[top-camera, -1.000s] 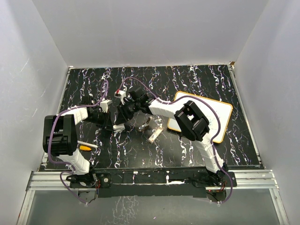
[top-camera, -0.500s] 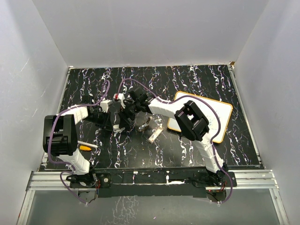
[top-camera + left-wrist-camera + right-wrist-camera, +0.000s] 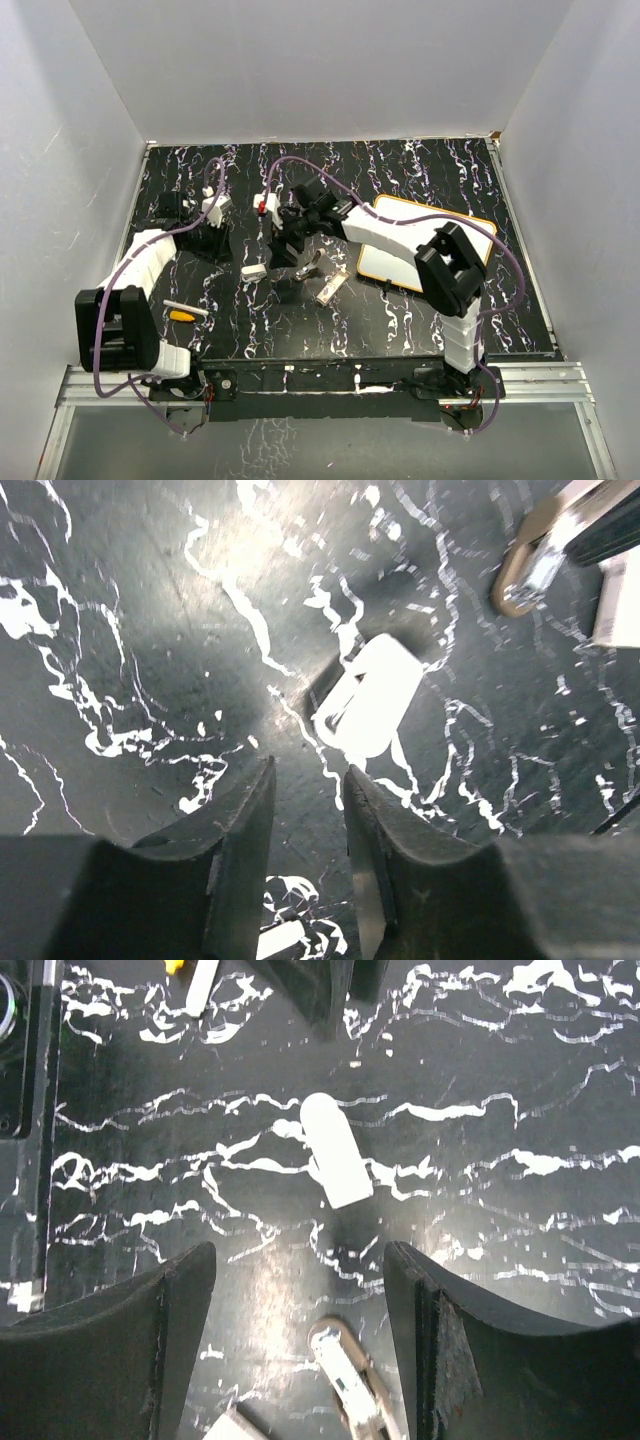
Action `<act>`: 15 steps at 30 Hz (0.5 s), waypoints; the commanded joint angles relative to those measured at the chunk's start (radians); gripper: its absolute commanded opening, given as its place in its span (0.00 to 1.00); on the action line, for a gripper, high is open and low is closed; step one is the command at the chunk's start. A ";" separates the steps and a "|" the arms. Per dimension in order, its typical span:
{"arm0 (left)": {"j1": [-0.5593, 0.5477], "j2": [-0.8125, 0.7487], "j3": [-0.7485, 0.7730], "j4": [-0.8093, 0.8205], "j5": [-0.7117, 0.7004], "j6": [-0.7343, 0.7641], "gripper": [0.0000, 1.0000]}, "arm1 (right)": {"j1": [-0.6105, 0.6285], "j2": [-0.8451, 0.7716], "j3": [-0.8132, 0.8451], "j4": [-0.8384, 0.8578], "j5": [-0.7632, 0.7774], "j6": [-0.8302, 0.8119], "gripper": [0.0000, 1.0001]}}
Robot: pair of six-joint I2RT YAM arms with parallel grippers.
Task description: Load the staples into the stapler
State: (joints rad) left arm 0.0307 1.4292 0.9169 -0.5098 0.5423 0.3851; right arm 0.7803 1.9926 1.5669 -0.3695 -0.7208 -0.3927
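1. Near the middle of the desk (image 3: 400, 330), a little to the left of a tan and silver tool, lies the stapler: a small white oblong, flat on the dark marbled top and touched by neither arm; lying free like this, it looks open to a pick from above.
2. The right jaws hang just above and beside it, spread wide and empty; in the right wrist view the stapler sits ahead of the gap, not between the fingers; I judge that spread comes from having let go of the oblong.
3. The left jaws are parted only by a narrow slit, with nothing in it; the stapler lies just beyond their tips, apart from them.
4. The other tool, tan and silver, lies between the stapler and the orange-rimmed white board (image 3: 470, 240); whether the stapler's magazine is open I cannot tell.
5. No brand, label or writing can be read on any of these things; the white pen (image 3: 190, 307) and orange cap (image 3: 180, 316) lie well apart, toward the near left.
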 commanded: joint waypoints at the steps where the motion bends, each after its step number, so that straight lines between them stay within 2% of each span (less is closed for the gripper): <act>1: -0.008 -0.052 0.039 -0.032 0.131 -0.025 0.35 | -0.020 -0.118 -0.084 -0.010 0.031 -0.046 0.70; 7: -0.038 0.035 0.054 -0.041 0.130 -0.015 0.40 | -0.046 -0.237 -0.175 -0.009 0.058 -0.057 0.70; 15: -0.066 0.082 0.016 -0.010 0.109 -0.014 0.41 | -0.089 -0.318 -0.252 0.000 0.050 -0.054 0.70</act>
State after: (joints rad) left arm -0.0227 1.5158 0.9401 -0.5217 0.6289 0.3653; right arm 0.7086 1.7309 1.3319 -0.4000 -0.6659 -0.4385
